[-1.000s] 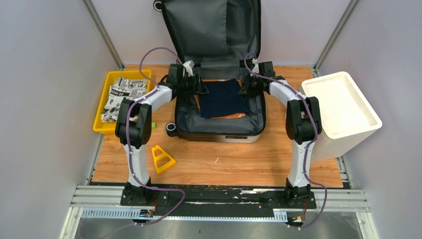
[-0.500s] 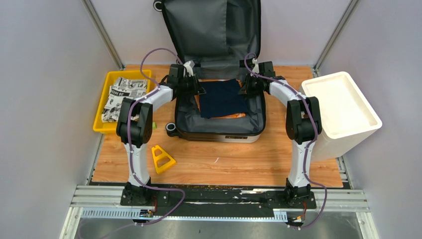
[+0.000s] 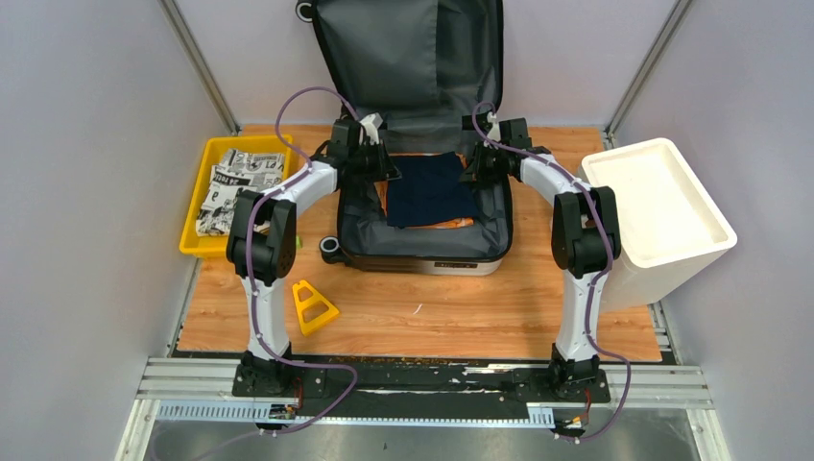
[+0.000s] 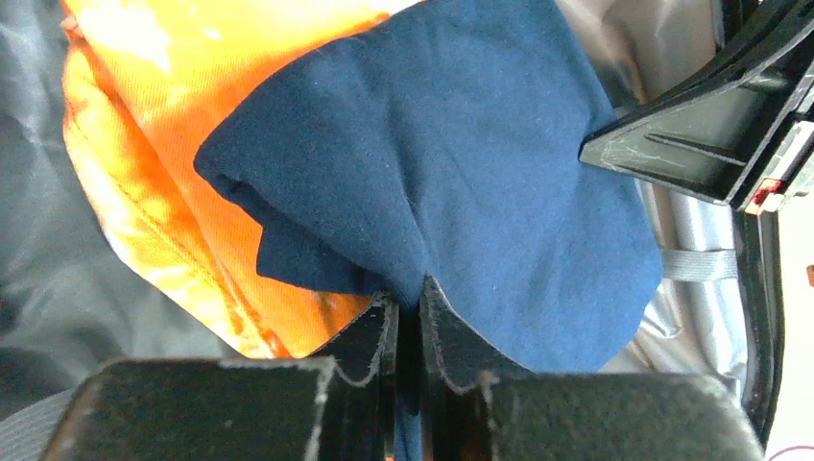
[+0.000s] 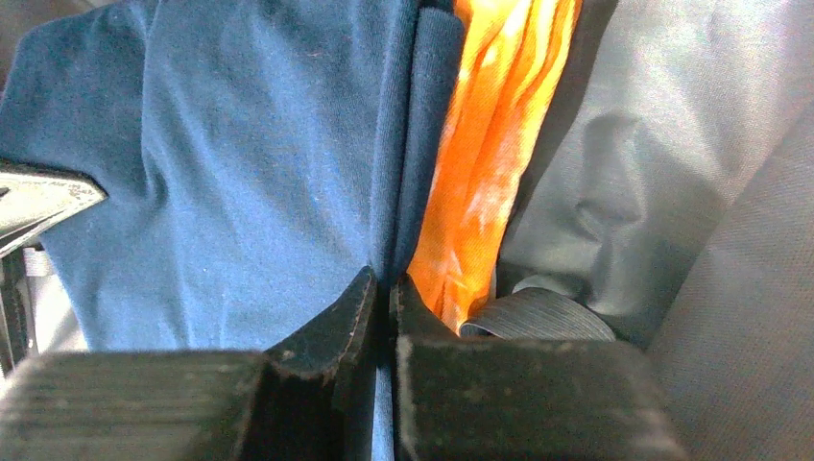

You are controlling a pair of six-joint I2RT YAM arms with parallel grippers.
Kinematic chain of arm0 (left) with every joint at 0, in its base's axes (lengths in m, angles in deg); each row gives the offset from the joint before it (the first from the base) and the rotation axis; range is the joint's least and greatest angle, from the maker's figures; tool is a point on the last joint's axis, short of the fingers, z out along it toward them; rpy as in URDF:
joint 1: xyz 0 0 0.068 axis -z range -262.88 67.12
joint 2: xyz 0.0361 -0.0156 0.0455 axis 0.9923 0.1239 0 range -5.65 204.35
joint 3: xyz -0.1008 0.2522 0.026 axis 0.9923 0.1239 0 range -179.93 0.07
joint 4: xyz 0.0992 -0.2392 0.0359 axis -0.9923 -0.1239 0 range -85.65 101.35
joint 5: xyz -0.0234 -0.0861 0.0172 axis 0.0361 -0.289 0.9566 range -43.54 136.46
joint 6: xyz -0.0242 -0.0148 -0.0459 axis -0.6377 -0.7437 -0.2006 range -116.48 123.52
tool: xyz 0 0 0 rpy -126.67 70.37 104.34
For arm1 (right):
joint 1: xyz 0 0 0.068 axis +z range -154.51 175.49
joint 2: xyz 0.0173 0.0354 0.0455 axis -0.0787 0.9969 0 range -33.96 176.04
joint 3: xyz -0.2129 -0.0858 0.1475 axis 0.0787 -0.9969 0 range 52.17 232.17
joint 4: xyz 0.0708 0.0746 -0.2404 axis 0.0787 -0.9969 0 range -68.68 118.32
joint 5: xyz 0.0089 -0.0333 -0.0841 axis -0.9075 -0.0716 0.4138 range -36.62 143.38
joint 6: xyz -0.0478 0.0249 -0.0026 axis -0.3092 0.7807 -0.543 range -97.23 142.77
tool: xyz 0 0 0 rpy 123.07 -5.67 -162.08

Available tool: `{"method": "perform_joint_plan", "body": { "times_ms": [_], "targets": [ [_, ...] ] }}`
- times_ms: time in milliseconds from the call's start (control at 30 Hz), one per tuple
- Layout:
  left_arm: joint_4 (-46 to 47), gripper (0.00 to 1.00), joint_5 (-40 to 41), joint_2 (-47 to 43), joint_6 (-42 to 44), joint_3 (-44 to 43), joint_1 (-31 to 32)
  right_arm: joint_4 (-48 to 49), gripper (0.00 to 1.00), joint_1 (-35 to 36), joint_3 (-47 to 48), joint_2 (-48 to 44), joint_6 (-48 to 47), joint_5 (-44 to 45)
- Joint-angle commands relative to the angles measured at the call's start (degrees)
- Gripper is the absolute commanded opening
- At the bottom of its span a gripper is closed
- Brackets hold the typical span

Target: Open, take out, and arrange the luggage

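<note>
The luggage (image 3: 422, 261) lies open at the back of the worktop (image 3: 432, 312), lid upright against the rear wall, leaving its contents reachable from above. Inside, a folded blue cloth (image 3: 429, 189) rests on an orange cloth (image 4: 144, 144). The left jaws stand narrow, pinching the blue cloth's left edge, and the right jaws are closed on its right edge, probably to lift it out level.
</note>
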Motion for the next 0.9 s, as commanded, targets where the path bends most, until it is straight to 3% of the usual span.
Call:
{"method": "perform_joint_plan", "body": {
  "times_ms": [0,100,433,867],
  "targets": [
    [-1.7,0.09,-0.2,-2.3,2.0,-3.3,0.7,2.3,0.00,-0.4,0.1,-3.0,1.8,-2.3],
    [-4.1,0.00,0.8,-3.0,2.9,-5.3,0.7,2.9,0.00,0.0,-0.3,-5.4,3.2,-2.9],
    [-12.4,0.00,4.4,-5.6,4.9,-10.0,0.9,4.4,0.00,0.5,-1.1,-6.3,4.9,-3.4],
    [-15.7,0.00,7.1,-4.7,6.3,-11.1,0.9,5.5,0.00,0.7,-1.8,-7.5,5.2,-3.6]
  ]
}}
